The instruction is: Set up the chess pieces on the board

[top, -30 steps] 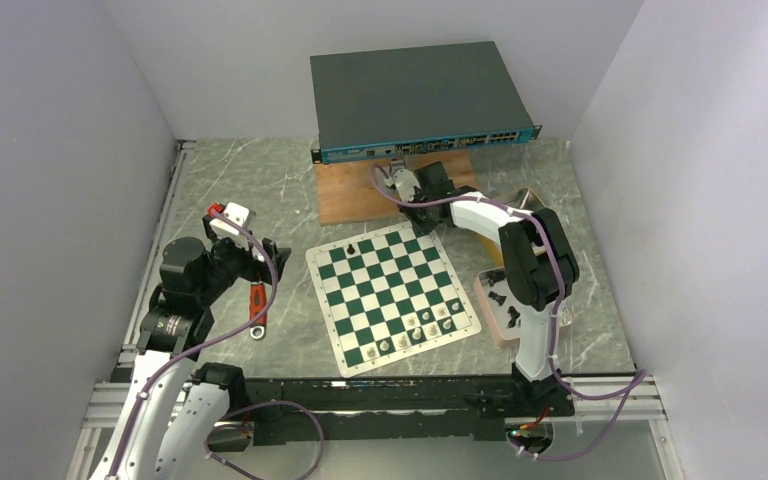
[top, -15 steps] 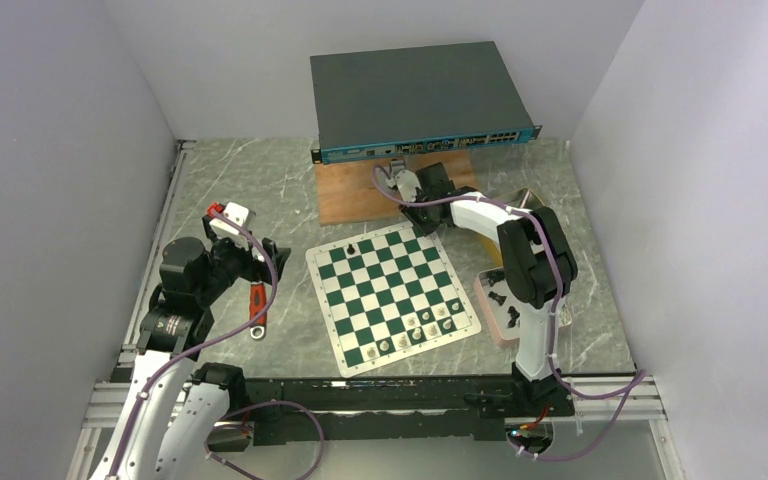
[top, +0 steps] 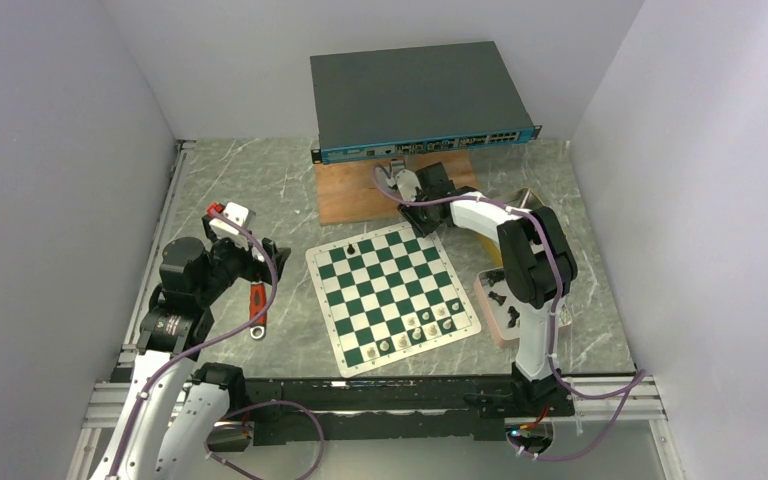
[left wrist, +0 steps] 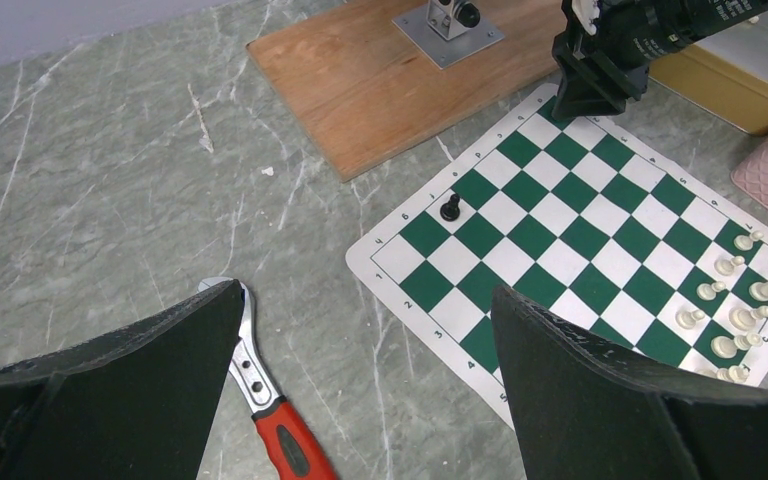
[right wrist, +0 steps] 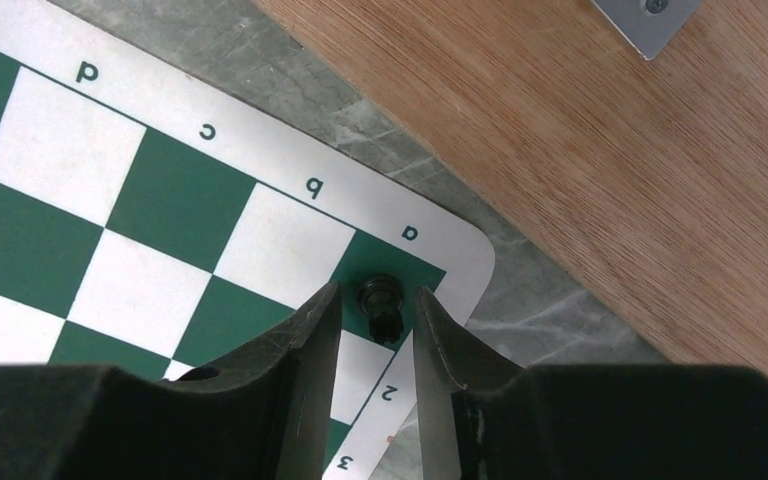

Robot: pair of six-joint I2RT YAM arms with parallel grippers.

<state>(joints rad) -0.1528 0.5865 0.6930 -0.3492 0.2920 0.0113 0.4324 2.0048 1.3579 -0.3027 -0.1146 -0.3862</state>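
Your right gripper (right wrist: 377, 293) is open just a crack. One black piece (right wrist: 381, 303) stands between the fingers on the board's (right wrist: 260, 250) corner a-square, with a thin gap on each side. Left gripper (left wrist: 365, 295) is spread wide and empty. Two black on the board, counting the pawn (left wrist: 450, 207). White pieces (left wrist: 728, 320): can't count exactly.

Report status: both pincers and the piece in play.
Left pincer wide open, empty, beside the board. Right pincer open, straddling a black piece upright on the corner square, gaps both sides. Wrench lies off the board, no obstruction.
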